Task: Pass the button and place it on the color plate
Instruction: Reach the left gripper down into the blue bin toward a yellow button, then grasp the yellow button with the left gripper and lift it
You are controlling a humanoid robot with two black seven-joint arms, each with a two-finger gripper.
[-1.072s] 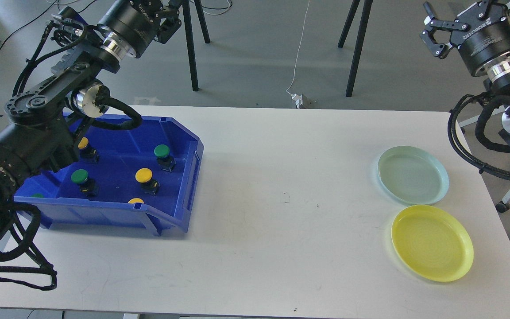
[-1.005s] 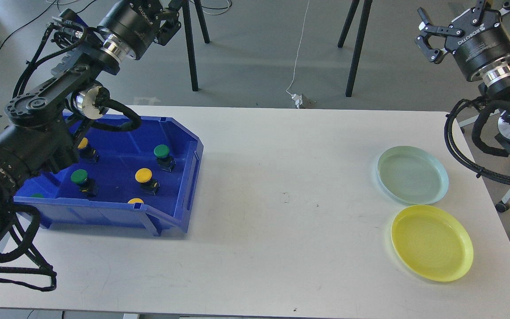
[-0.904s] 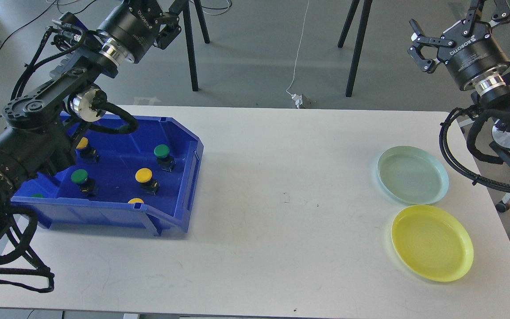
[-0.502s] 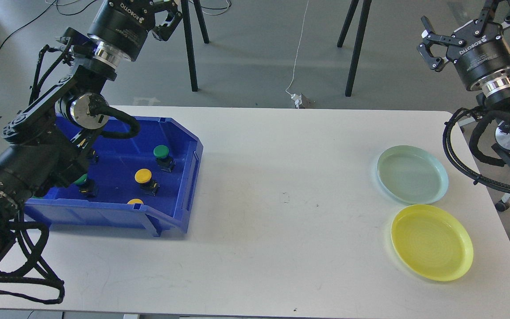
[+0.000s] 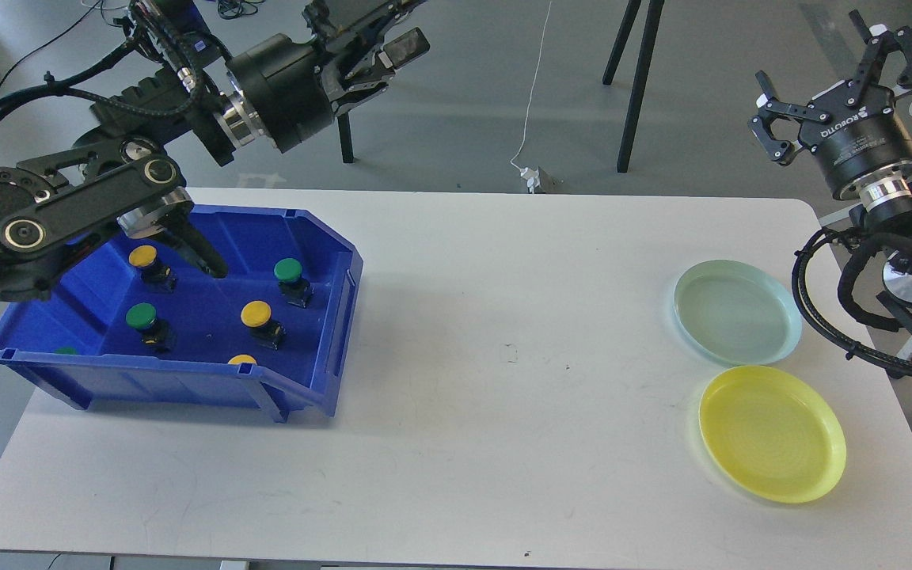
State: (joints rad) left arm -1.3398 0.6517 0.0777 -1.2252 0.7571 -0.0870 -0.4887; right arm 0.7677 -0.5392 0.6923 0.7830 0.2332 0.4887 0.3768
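A blue bin (image 5: pixel 328 332) stands on the left of the white table. It holds several buttons: yellow ones (image 5: pixel 256 313) (image 5: pixel 142 256), green ones (image 5: pixel 290 271) (image 5: pixel 141 316), and two more half hidden by the front wall. A pale green plate (image 5: pixel 739 313) and a yellow plate (image 5: pixel 773 434) lie at the right, both empty. My left gripper (image 5: pixel 386 28) is open and empty, high above and behind the bin. My right gripper (image 5: pixel 828 55) is open and empty, raised beyond the table's far right corner, behind the plates.
Black tripod legs (image 5: pixel 634 87) and a white cable (image 5: pixel 533 87) stand on the floor behind the table. My left arm's links (image 5: pixel 68 206) hang over the bin's back left corner. The table (image 5: pixel 503 356) lies bare between bin and plates.
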